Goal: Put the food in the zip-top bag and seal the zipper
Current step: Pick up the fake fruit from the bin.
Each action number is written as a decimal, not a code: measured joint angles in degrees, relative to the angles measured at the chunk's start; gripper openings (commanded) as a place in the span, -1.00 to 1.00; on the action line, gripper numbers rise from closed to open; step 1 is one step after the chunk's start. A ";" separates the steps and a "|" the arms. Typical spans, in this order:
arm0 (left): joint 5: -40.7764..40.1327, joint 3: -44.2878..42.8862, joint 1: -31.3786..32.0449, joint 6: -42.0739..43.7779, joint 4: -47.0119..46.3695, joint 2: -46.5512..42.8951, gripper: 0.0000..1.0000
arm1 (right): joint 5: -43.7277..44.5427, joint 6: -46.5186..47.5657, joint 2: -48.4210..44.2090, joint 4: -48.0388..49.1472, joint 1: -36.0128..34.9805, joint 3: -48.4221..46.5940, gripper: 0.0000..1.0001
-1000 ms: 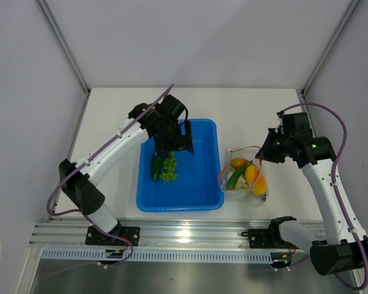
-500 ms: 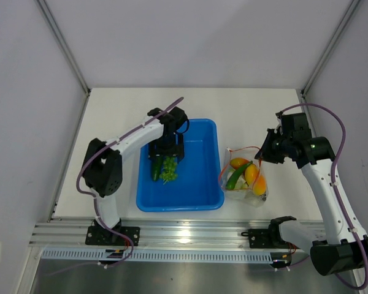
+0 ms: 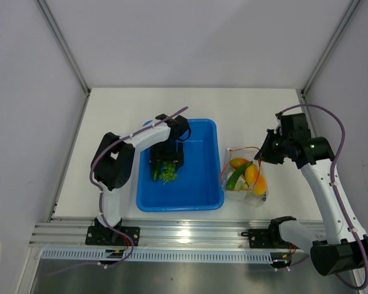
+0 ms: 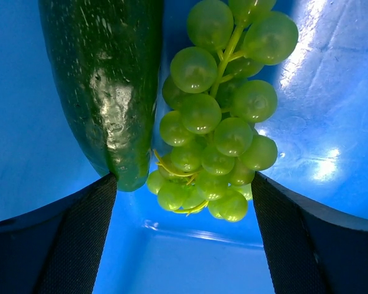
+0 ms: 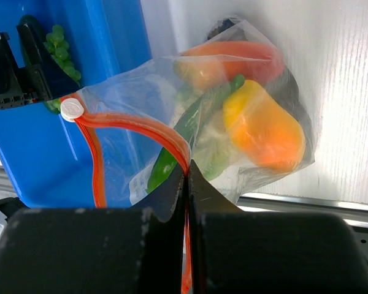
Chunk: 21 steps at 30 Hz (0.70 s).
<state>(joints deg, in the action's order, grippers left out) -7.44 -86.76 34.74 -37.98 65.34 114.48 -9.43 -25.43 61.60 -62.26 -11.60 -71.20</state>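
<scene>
The left jaws stood released and wide inside the blue tray, lowered over the dark green cucumber and the bunch of green grapes. The two lay side by side and touching near the tray's left wall, with blue floor showing between them and the right wall. In the wrist view one pad sat at the cucumber's tip and the other just beside the lowest grapes, so both pieces lay between the pads.

The zip-top bag rested on the white counter just beside the tray's right wall. The right jaws were clenched on the orange-red zipper, pinching the strip at the bag's mouth and holding that edge up. The strip's white slider hung over the tray's rim. Inside the pouch lay an orange-yellow fruit, a red-orange fruit and a green pepper, crowded towards the closed end. White counter ran behind the tray and bag to the back edge.
</scene>
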 measured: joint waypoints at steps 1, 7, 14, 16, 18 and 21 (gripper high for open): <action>0.00 -0.11 0.00 0.00 0.15 0.13 0.76 | 0.00 0.00 0.00 0.02 -0.04 0.09 -1.00; 0.09 0.57 -0.02 -0.07 -0.31 -0.02 0.65 | 0.00 0.00 0.00 0.04 -0.24 0.44 -1.00; 1.75 3.76 0.00 -1.14 -0.92 -1.79 0.47 | 0.00 -0.02 0.00 0.26 -0.26 1.03 -1.00; 2.38 4.39 0.00 -1.73 -1.03 -2.03 0.36 | 0.00 -0.02 0.00 0.42 -0.26 1.03 -1.00; 3.50 6.27 0.00 -2.40 -3.48 -2.40 0.14 | 0.00 -0.02 0.00 0.44 -0.31 1.03 -1.00; 4.22 8.81 0.00 -2.73 -6.23 -1.86 0.09 | 0.02 -0.02 0.00 0.44 -0.35 1.03 -1.00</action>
<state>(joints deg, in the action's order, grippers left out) -3.22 -77.95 34.74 -40.71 59.11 112.62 -9.41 -25.45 61.60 -61.82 -11.94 -70.17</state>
